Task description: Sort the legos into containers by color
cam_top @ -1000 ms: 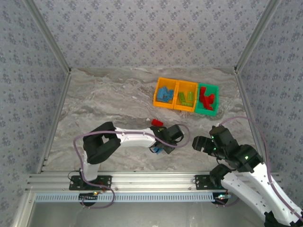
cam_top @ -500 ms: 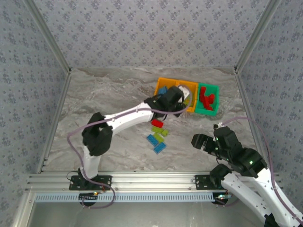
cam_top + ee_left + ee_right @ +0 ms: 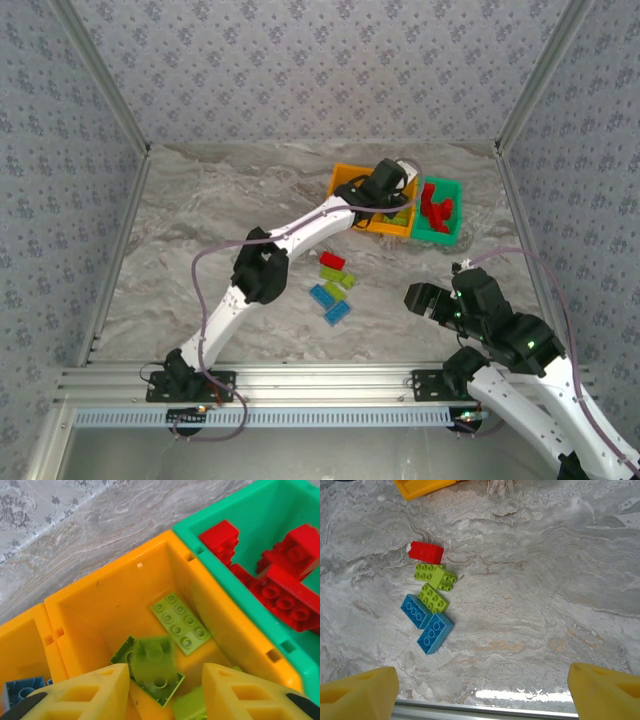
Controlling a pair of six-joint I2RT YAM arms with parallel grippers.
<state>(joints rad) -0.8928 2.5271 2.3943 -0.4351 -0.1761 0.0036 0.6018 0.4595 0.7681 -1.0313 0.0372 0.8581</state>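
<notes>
Three containers, top external: joined in a row at the far right of the marble table (image 3: 220,215): left orange bin (image 3: 341,182), middle orange bin (image 3: 396,227), green bin (image 3: 441,238).
Left gripper (image 3: 388,190), top external: over the middle orange bin, its arm stretched across the table.
Loose legos, top external: one red brick (image 3: 332,261), lime bricks (image 3: 341,281) and two light blue bricks (image 3: 322,294) clustered on the table, between the bins and the arm bases.
Right gripper (image 3: 418,300), top external: above the table, to the right of the cluster and well apart from it.
Left jaws, left wrist: the yellow fingers (image 3: 85,690) stand apart, nothing clamped between them.
Blurred lime brick (image 3: 150,665), left wrist: just beyond the fingertips, inside the middle orange bin; whether it touches the bin floor cannot be told.
Flat lime plate (image 3: 181,623), left wrist: lying on that bin's floor.
Red pile (image 3: 285,590), left wrist: in the green bin.
Blue piece (image 3: 22,692), left wrist: in the left orange bin.
Right jaws, right wrist: spread wide, fingertips (image 3: 360,695) at the lower corners, nothing between them.
Cluster, right wrist: the red brick farthest from the camera, the lime bricks touching one another, the light blue pair nearest.
</notes>
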